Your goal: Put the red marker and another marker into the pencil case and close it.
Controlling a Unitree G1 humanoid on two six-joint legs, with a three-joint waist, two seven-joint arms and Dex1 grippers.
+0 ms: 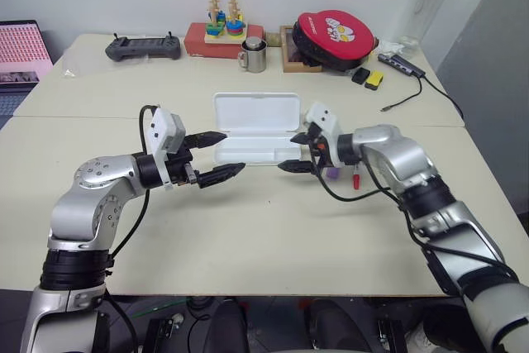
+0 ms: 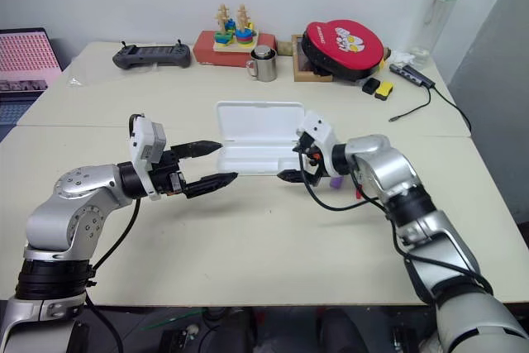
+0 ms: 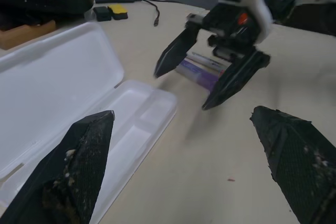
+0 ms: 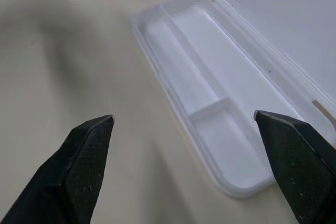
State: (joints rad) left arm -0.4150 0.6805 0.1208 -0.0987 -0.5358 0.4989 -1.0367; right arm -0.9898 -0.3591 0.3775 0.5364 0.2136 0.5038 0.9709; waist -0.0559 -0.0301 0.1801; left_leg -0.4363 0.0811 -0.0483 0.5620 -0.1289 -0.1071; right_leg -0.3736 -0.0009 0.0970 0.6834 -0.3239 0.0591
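Your spread right gripper (image 1: 300,153) is nearer the red marker (image 1: 355,178), lying just beside it toward the surface's right edge.

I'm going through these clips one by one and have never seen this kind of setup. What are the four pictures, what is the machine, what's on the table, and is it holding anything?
It is a humanoid robot with two arms, each ending in a gripper with two black fingers. Two pictures come from a stereo camera on its head, looking down over the arms; the other two come from cameras on its wrists, looking along each gripper's fingers.

On the table lies the open, empty white pencil case. Beside it, under the right arm, lie the purple marker and the red marker. At the back are a controller, a stacking toy, a metal mug, a red round case and a bottle.

The left gripper and the right gripper are both open and hold nothing, one at each end of the case.
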